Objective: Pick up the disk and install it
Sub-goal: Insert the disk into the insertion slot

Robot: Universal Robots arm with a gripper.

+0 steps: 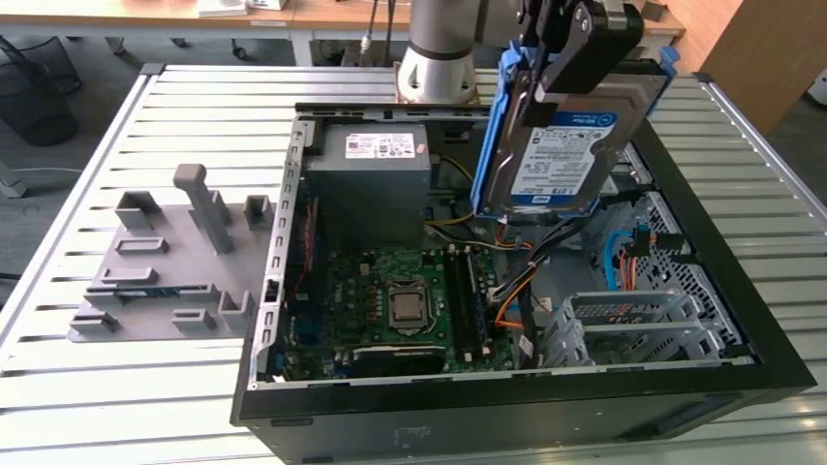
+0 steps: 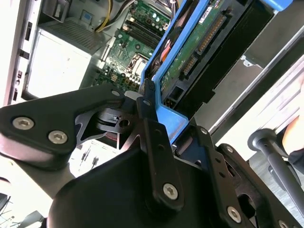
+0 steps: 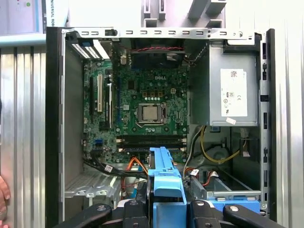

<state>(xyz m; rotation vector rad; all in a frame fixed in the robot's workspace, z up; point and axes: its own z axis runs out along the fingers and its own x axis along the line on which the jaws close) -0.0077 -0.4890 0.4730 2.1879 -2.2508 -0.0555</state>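
pincer: my pincer (image 1: 568, 70) is closed on the disk (image 1: 564, 153). It grips the blue carrier bracket (image 1: 497, 126) at the upper end, not the silver body.
disk position: in the air and tilted, label side out, above the open case (image 1: 491, 426) towards the exterior view's right. I can't see it touching anything inside.
why that grip: I reckon holding the bracket's top leaves the lower edge and side rails free to enter a bay.
why the case lies flat: the side panel is off and the open side faces up on the bench (image 1: 194, 107), so I get access from above.
exterior view adds: the disk's label, its clearance over the motherboard (image 1: 375, 291), and the grey fixture (image 1: 155, 262) beside the case.
second wrist view adds: the disk's green circuit board (image 2: 199, 45), and a finger (image 2: 154, 133) pressed against the bracket.
first wrist view adds: a straight look down into the case. It shows the power supply (image 3: 232, 90) and a blue-fronted bay (image 3: 237, 206) just beside the bracket. A hand (image 3: 4, 192) sits outside the case wall.
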